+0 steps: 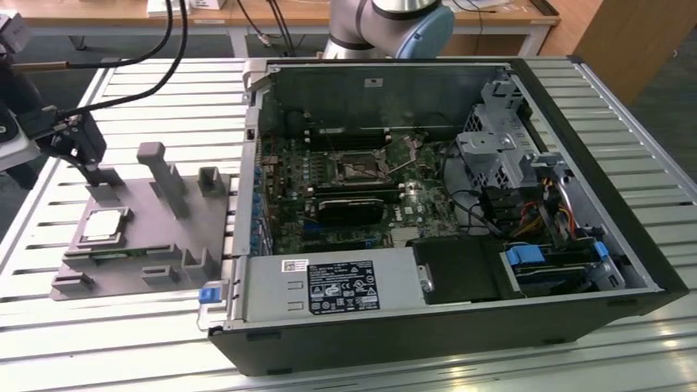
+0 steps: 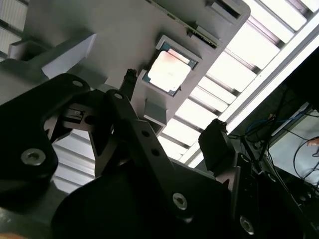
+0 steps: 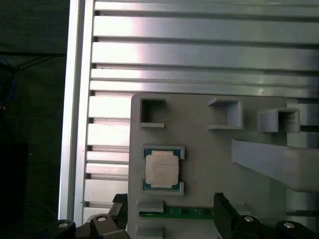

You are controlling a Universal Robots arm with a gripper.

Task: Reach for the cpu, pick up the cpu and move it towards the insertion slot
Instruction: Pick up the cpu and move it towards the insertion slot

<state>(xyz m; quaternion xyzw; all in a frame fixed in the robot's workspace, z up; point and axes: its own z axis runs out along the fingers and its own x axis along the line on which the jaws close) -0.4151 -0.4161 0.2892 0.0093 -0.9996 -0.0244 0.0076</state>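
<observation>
The cpu [image 1: 101, 224] is a small silvery square lying flat in a recess of the grey plastic fixture [image 1: 136, 269], on the exterior view's left. It also shows in both wrist views, cpu [image 2: 169, 69] and cpu [image 3: 161, 169]. My gripper [image 1: 96, 170] hangs above the fixture's far part, a short way off the cpu and not touching it. It stands open: gripper [image 3: 169, 206], gripper [image 2: 172, 112], with nothing between the two black fingers [image 3: 223, 205]. The insertion slot [image 1: 355, 168] is the dark square socket on the motherboard inside the open computer case.
The open computer case [image 1: 436, 327] lies to the exterior view's right of the fixture. Upright grey posts [image 1: 169, 184] rise from the fixture near the gripper. A green memory stick [image 3: 174, 213] lies in the fixture beside the cpu. Everything rests on a slatted aluminium table [image 1: 130, 343].
</observation>
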